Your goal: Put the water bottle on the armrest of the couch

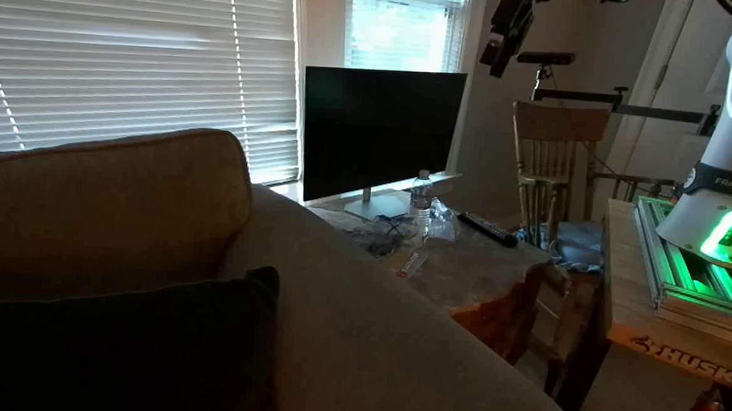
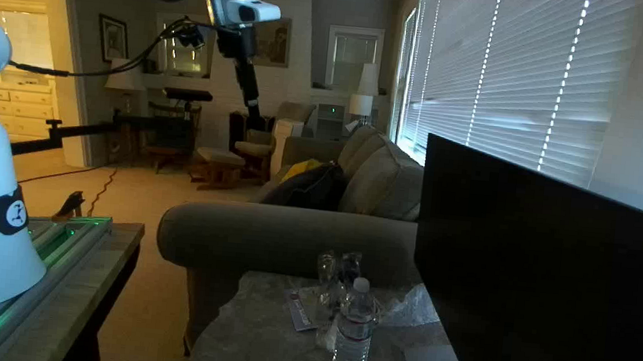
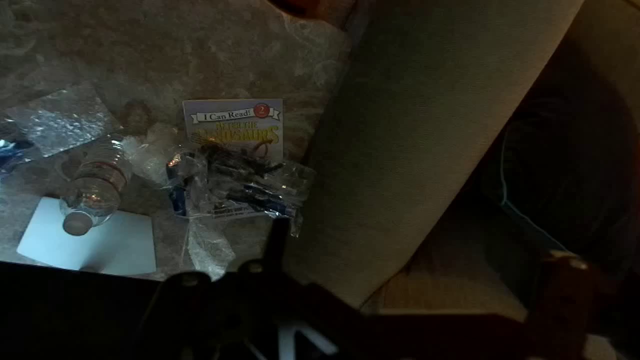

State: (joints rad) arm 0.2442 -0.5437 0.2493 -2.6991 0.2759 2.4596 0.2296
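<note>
The capped water bottle [image 2: 354, 333] stands upright on the side table [image 2: 255, 337]; the Robotiq gripper [image 3: 425, 244] is spread wide (nothing held); the task looks unstarted, with grasp, lift and setting-down on the couch armrest [image 2: 276, 236] all left.

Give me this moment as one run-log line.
water bottle: upright on table, ungrasped | gripper: open, empty, raised | couch armrest: bottle not yet there

In an exterior view, with the water bottle [image 2: 354, 334] as centre, the monitor [image 2: 534, 275] blocks the way between two and three o'clock, and clear plastic packages [image 2: 326, 285] obstruct eleven o'clock. Toward eight o'clock the table [image 2: 257, 352] lies bare. Behind the packages, the armrest [image 2: 264, 238] offers free room on top.
</note>
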